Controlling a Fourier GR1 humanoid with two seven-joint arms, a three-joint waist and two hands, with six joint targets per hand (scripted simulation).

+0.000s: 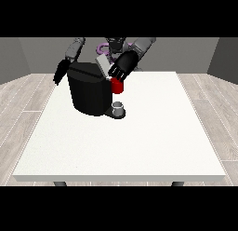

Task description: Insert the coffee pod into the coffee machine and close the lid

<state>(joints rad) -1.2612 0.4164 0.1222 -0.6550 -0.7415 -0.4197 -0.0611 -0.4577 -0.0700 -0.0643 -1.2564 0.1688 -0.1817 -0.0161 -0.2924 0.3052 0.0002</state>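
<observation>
One black coffee machine [89, 92] stands on the white table [139, 141], lid [102, 65] raised. At its two o'clock the hand at the view's right [120, 71] touches the lid; finger state unclear. One grey cup [118, 107] sits at five o'clock. The hand at the view's left [61, 71] hangs at ten o'clock, fingers straight.

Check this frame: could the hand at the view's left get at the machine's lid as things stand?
Probably not easily. That hand hangs off the far side of the coffee machine, whose body lies between it and the raised lid; the other hand already crowds the lid.
</observation>
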